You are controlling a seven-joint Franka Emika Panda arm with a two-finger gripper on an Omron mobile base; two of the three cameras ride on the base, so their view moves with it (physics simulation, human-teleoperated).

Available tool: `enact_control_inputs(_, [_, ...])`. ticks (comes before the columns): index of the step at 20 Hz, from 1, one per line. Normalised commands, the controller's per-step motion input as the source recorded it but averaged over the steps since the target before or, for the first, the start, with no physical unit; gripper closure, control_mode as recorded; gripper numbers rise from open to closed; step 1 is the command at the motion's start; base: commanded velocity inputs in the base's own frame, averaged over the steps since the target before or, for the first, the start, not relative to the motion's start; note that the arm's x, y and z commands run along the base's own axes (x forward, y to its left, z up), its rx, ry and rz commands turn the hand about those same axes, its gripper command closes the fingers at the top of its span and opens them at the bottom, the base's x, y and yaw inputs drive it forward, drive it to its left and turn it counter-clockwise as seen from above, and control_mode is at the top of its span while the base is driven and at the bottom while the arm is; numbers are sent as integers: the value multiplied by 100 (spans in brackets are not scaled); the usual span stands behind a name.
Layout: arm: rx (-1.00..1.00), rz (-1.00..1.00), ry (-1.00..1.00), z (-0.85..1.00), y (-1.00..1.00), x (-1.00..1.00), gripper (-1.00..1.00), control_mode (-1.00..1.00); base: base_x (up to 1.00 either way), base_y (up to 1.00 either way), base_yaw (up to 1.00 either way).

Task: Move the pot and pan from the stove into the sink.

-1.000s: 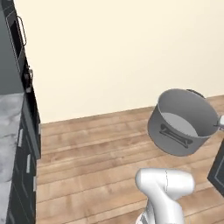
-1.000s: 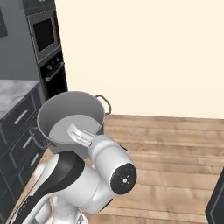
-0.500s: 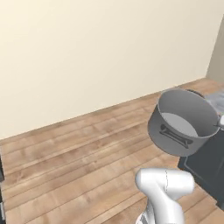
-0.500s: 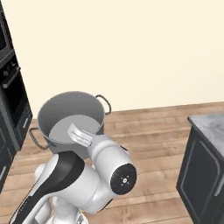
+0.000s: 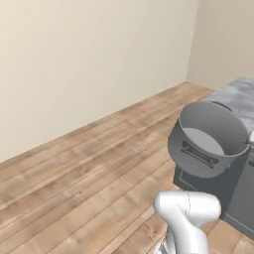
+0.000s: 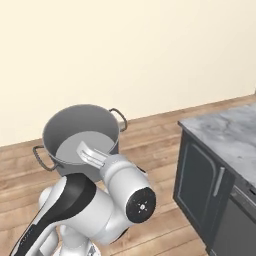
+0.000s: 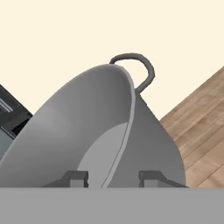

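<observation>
We see the pot [image 5: 211,139] held aloft over the wooden floor [image 5: 89,173], slightly tilted, its rim pinched between the two tips of our pincer [image 7: 113,178], with the marble counter [image 6: 230,132] at about three o'clock from it.

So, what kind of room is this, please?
Probably a home kitchen: a dark cabinet under a grey marble countertop, a wooden plank floor by a plain cream wall, and a large silver-grey metal stockpot held up in the air.
</observation>
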Motion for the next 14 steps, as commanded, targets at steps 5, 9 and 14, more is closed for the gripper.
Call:
enact_control_inputs(5, [0, 0, 0, 0, 0, 0, 100, 100, -13, -17, -40])
enact_control_inputs(9, [0, 0, 0, 0, 0, 0, 100, 100, -13, -17, -40])
enact_control_inputs(14, [0, 0, 0, 0, 0, 0, 100, 100, -15, -27, -38])
